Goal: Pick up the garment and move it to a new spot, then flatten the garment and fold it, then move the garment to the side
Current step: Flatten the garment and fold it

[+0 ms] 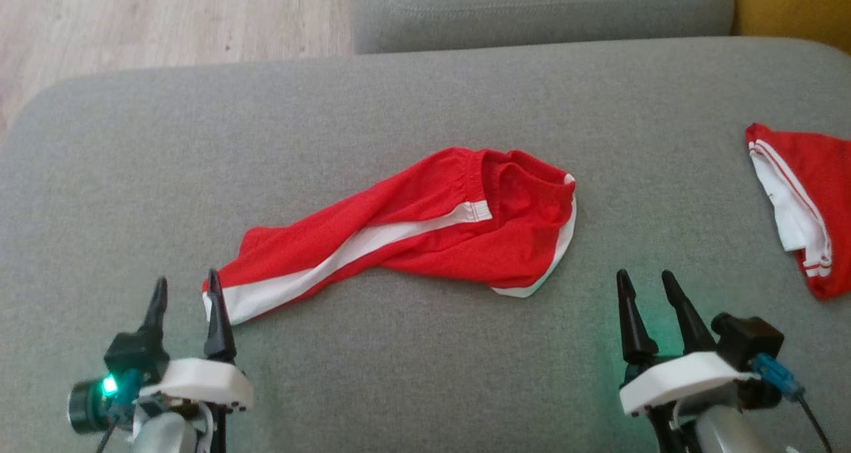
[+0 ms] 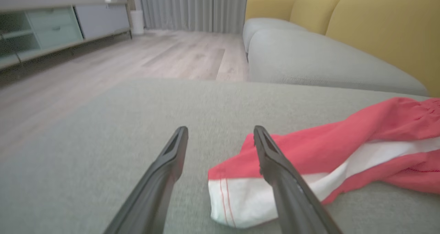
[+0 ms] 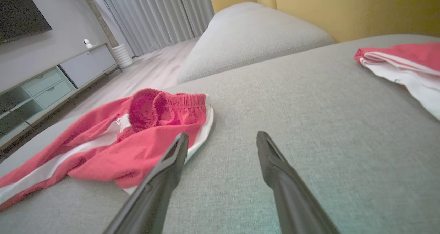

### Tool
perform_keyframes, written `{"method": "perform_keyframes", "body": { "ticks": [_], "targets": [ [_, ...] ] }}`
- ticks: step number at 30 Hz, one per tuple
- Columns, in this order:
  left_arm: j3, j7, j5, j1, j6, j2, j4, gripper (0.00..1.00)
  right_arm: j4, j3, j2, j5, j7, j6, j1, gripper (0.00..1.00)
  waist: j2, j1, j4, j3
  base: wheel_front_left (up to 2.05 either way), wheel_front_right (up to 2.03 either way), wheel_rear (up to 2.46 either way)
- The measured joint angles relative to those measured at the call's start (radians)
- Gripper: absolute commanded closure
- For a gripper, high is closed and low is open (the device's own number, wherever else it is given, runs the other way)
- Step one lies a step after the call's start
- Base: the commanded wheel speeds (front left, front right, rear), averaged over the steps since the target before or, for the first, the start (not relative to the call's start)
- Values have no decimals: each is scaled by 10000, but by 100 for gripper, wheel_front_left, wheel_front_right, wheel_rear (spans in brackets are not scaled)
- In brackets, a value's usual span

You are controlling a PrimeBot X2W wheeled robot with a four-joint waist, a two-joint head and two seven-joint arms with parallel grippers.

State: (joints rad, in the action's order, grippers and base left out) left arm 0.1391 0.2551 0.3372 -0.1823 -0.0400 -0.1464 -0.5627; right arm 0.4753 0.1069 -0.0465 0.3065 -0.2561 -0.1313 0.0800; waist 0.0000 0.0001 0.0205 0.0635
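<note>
My left claw (image 1: 186, 292): jaws spread wide, nothing held. Tip of one prong sits at white-striped leg hem of red shorts (image 1: 425, 220); contact cannot be told. Shorts lie rumpled on grey cushion (image 1: 399, 100), waistband end toward my right. My right claw (image 1: 645, 292): jaws wide, empty, near waistband end, apart from it. Second red garment (image 1: 804, 207) at cushion's far right.
</note>
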Motion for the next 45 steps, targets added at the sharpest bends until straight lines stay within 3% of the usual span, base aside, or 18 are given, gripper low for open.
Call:
{"method": "perform_keyframes", "body": {
  "ticks": [5, 9, 17, 25, 37, 45],
  "targets": [
    [-339, 2, -1718, 864, -167, 144, 1438, 0, -462, 207, 0, -180, 0, 0, 116, 0, 0, -1, 0, -305, 0, 0, 0],
    [-328, 2, -2527, 1864, -221, 178, 1716, 0, -685, 491, -2, -328, 0, 0, 105, 0, 0, -1, -94, -563, 0, 0, 0],
    [-420, 0, -2698, 2584, -286, 522, 1778, 0, -495, 819, -4, -337, 0, 0, -338, 0, 0, -2, -132, -886, 0, 0, 0],
    [-353, 0, -2844, 2542, 58, 681, 1620, 0, 128, 1373, -4, -359, 0, 0, -193, 0, 0, -2, 227, -722, 0, 0, 0],
    [543, 0, -2648, 1420, 500, 953, 1457, 0, 2928, 2602, -73, -84, 4, 0, 3627, 0, 0, 2, 1683, 517, 0, 0, 0],
    [744, 0, -2383, 1418, 483, 955, 1446, 0, 4025, 2713, -213, 571, 4, 0, 4070, 0, 0, 1, 2335, 1091, 0, 0, 0]
  ]
}}
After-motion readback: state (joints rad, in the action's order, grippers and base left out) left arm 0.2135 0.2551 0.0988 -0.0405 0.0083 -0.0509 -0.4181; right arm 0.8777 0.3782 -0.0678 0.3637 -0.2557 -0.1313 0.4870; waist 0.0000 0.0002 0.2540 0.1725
